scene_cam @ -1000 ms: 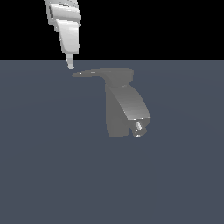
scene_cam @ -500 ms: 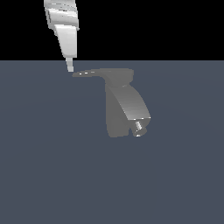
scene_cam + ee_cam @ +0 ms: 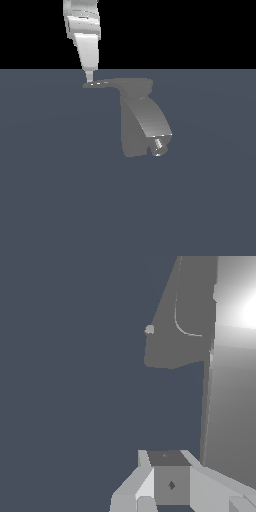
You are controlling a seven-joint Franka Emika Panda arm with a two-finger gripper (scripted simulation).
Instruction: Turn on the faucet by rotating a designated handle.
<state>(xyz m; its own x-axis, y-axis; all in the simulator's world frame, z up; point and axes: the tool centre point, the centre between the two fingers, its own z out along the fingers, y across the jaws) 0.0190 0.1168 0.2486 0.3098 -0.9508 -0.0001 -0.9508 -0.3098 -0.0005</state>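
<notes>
No readable markings, arm vertical at the exterior view's upper left, gripper (image 3: 89, 78) tip down on handle (image 3: 100, 83) end, jaw state unclear, faucet (image 3: 144, 122) mid-scene, nozzle (image 3: 159, 146) facing lower right.

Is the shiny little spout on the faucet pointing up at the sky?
No. In the exterior view the nozzle sits at the low end of the faucet and points downward, toward the exterior view's right.
</notes>
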